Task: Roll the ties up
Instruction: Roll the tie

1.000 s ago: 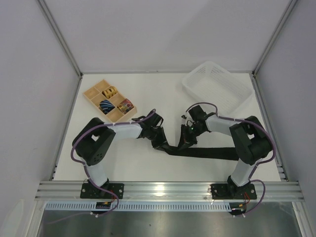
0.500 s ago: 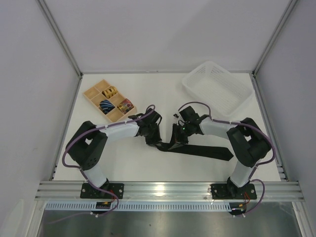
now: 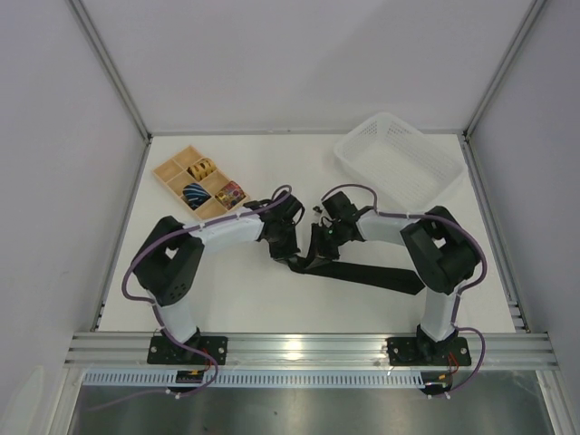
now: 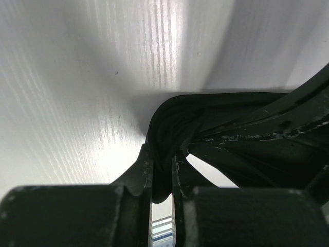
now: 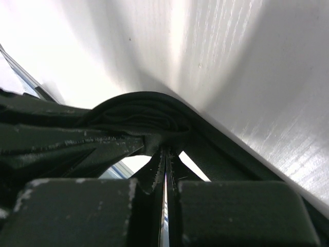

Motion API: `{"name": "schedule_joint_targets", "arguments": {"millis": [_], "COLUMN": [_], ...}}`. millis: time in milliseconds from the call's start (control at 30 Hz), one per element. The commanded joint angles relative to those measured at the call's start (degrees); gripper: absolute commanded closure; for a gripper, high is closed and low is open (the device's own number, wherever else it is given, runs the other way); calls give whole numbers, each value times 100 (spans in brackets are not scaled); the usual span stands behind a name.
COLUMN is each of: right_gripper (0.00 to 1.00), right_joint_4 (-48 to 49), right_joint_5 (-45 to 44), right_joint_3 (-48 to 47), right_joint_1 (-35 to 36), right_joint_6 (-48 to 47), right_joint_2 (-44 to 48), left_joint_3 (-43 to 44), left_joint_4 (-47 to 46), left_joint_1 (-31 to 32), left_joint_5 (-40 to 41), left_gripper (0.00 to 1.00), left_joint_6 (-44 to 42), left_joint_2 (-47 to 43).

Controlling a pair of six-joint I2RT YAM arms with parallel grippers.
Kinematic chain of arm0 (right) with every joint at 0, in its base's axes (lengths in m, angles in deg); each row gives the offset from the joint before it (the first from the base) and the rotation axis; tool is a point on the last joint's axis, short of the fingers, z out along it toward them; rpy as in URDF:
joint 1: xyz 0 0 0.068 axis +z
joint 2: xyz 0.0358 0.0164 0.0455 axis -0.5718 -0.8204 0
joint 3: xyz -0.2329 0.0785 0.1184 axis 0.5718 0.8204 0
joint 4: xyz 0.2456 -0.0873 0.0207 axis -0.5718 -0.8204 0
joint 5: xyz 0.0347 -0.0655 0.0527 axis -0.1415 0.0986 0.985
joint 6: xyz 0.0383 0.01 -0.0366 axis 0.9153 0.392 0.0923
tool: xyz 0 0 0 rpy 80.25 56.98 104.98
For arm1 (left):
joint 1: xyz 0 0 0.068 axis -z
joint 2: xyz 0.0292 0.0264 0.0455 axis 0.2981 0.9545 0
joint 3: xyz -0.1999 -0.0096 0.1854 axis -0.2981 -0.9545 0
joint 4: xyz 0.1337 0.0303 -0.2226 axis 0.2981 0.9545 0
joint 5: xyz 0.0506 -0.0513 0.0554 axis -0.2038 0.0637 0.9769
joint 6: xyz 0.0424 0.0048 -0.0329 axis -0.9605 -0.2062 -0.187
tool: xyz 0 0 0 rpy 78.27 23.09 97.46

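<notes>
One of the ties, plain black, lies as a long strip across the middle of the table, its tail trailing to the right. Its left end is bunched between my two grippers. My left gripper is shut on a thick fold of that fabric; in the left wrist view the fold bulges just beyond the left gripper. My right gripper pinches the same bunch from the other side. In the right wrist view its jaws are shut tight at the right gripper under the gathered tie.
A wooden compartment tray with several coloured rolled coils sits at the back left. A white plastic basket stands at the back right. Grey side walls border the table on both sides.
Both grippers have moved a little farther back and closer together with the bunched end. The tie's tail has been dragged to the left.
</notes>
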Motion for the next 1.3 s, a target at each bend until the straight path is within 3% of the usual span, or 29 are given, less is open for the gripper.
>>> {"name": "schedule_joint_targets", "arguments": {"millis": [0, 367, 700, 1000, 1267], "right_gripper": [100, 100, 100, 100, 100], "right_joint_4": [294, 549, 294, 329, 13], "right_joint_5": [-41, 671, 803, 1005, 919], "right_joint_3": [-285, -452, -461, -759, -997], "right_joint_1": [7, -265, -397, -415, -336], "right_joint_6": [-57, 198, -75, 13, -83], "right_joint_2": [-246, -352, -308, -536, -598], "left_joint_3": [489, 1139, 1659, 1694, 834], "left_joint_4": [149, 167, 544, 667, 493], "left_joint_1": [273, 484, 888, 1056, 801], "left_joint_5": [-8, -411, -114, 185, 256], "left_gripper": [99, 100, 99, 100, 100], "left_joint_6": [-176, -255, -299, -194, -9], "left_joint_2": [184, 808, 966, 782, 194]}}
